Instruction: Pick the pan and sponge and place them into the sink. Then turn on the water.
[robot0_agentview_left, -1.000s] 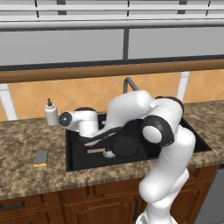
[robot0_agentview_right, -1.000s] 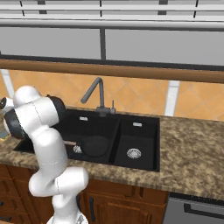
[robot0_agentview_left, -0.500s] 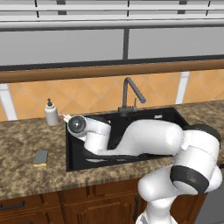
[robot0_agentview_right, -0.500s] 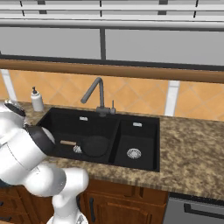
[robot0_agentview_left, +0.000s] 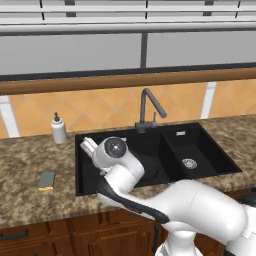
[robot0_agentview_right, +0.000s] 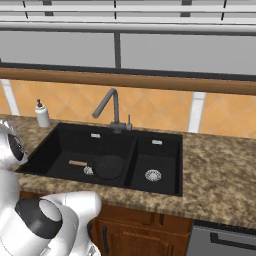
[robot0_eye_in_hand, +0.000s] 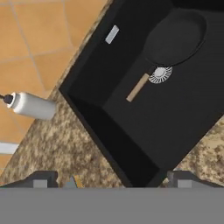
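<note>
The black pan (robot0_agentview_right: 109, 166) lies in the left basin of the sink (robot0_agentview_right: 161, 156), its light-brown handle (robot0_agentview_right: 77, 163) pointing left beside the round drain. From the hand view the pan (robot0_eye_in_hand: 175, 37) is far off at the upper right. The sponge (robot0_agentview_left: 46, 180) rests grey-blue side up on the counter left of the sink (robot0_agentview_left: 200, 150). A sliver of the sponge (robot0_eye_in_hand: 74, 181) peeks in beside the left fingertip. My gripper (robot0_eye_in_hand: 111, 180) is open and holds nothing, above the sink's left rim. The faucet (robot0_agentview_left: 147, 107) gives no water.
A white soap dispenser (robot0_agentview_left: 58, 128) stands on the speckled counter behind the sponge, near the tiled wall. The arm's hand (robot0_agentview_left: 114, 149) and forearm cover much of the left basin in the left base view. The right basin has a silver drain (robot0_agentview_right: 152, 175).
The arm has swung right and toward the front, away from the soap dispenser, to the sink's left rim. The pan stays put. The jaws stay open.
</note>
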